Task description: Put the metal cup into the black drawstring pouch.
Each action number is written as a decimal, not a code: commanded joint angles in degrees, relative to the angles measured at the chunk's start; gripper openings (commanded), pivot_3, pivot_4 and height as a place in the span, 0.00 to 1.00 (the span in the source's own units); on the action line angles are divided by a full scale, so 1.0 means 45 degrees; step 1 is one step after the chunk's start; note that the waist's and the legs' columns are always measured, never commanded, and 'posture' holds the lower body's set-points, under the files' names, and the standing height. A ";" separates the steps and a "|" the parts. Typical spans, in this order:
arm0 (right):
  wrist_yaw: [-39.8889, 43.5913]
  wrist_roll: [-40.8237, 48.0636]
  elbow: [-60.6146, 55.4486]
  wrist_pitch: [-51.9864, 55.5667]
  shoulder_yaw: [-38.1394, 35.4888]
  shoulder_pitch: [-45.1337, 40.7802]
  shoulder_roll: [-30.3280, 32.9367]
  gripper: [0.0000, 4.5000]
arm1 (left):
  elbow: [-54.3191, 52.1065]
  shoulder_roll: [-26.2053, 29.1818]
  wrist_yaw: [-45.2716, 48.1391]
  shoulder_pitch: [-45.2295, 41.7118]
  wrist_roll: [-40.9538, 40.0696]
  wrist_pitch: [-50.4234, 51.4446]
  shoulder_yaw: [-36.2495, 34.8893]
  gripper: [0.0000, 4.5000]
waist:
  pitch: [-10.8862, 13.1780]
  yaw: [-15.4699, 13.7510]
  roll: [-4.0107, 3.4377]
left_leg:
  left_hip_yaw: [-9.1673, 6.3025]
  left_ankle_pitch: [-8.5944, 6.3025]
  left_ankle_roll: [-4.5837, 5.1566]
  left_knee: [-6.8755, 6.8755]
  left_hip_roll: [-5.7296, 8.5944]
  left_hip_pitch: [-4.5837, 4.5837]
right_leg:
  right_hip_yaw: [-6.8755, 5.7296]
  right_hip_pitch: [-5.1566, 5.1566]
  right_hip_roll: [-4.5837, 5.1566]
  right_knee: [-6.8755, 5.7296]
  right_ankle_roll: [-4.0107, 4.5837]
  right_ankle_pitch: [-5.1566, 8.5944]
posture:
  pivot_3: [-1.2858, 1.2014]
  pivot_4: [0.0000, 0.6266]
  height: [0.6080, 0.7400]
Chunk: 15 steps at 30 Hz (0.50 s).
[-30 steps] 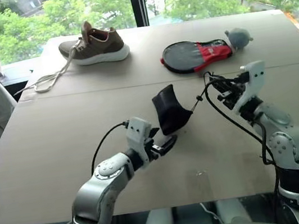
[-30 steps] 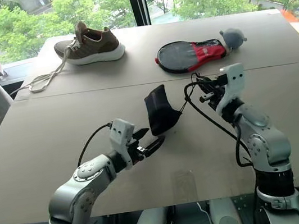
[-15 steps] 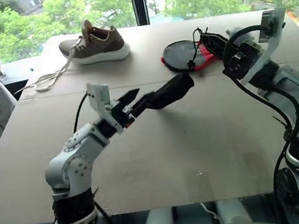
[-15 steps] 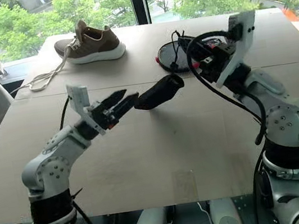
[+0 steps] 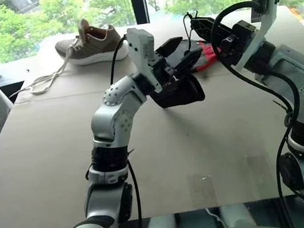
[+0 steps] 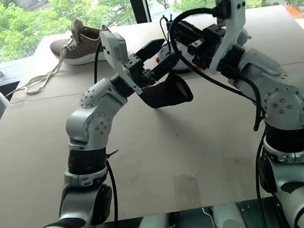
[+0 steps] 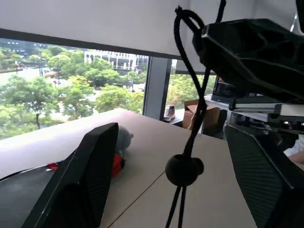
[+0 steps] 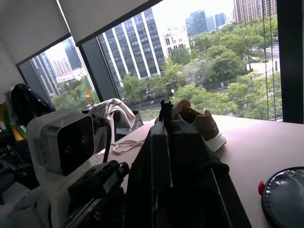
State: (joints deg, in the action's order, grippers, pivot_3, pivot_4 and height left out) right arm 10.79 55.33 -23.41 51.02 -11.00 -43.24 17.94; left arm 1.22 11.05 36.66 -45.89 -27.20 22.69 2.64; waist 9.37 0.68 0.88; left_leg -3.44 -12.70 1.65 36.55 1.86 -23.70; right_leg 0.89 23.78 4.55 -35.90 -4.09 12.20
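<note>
Hold the right gripper (image 5: 206, 28) pinched shut on the cord of the black drawstring pouch (image 5: 180, 90), hanging in the air over the table (image 5: 41, 143). Ease the wide-spread left gripper (image 5: 186, 48) around its cord without snagging it. Cannot tell whether the metal cup sits inside.

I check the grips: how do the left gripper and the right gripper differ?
The left gripper is open, the right gripper shut. The right gripper grips the black drawstring pouch by its cord end; the left gripper does not clamp it. Both are raised above the table.
</note>
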 commanded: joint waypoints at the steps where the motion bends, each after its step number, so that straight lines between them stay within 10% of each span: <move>1: -0.0129 0.0105 -0.0284 -0.0232 -0.0021 -0.0246 -0.0015 0.00 | 0.0050 -0.0240 0.0226 -0.0272 0.0127 -0.0716 -0.0061 0.77 | 0.0000 0.0006 0.0000 | -0.0002 0.0000 0.0000 0.0000 0.0001 -0.0001 | -0.0001 0.0000 0.0001 0.0002 -0.0001 0.0000 | 0.52 0.24 1.00; 9: -0.0381 0.0169 -0.0353 -0.0293 0.0018 -0.0320 -0.0098 0.00 | -0.0099 -0.0296 0.0510 0.0264 0.0071 -0.0332 0.0079 0.04 | 0.0000 0.0020 0.0000 | -0.0021 0.0000 0.0001 -0.0001 0.0000 -0.0001 | -0.0006 0.0000 0.0000 -0.0003 -0.0001 0.0000 | 0.52 0.24 1.00; 15: -0.0496 0.0180 -0.0136 -0.0456 -0.0089 -0.0670 -0.0226 0.00 | 0.0170 -0.0055 0.0569 0.0660 0.0585 -0.0197 0.0379 0.04 | 0.0000 0.0025 -0.0001 | -0.0022 0.0001 0.0002 0.0001 0.0000 0.0002 | -0.0009 0.0000 -0.0003 -0.0012 -0.0001 0.0000 | 0.52 0.24 1.00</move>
State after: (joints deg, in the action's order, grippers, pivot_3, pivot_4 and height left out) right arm 8.69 55.29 -22.99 50.94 -10.43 -44.13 17.14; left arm 2.67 10.54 38.69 -43.24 -25.39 22.10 3.60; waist 9.37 0.80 0.88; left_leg -3.53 -12.69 1.65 36.55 1.86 -23.69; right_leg 0.85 23.78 4.54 -35.95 -4.09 12.20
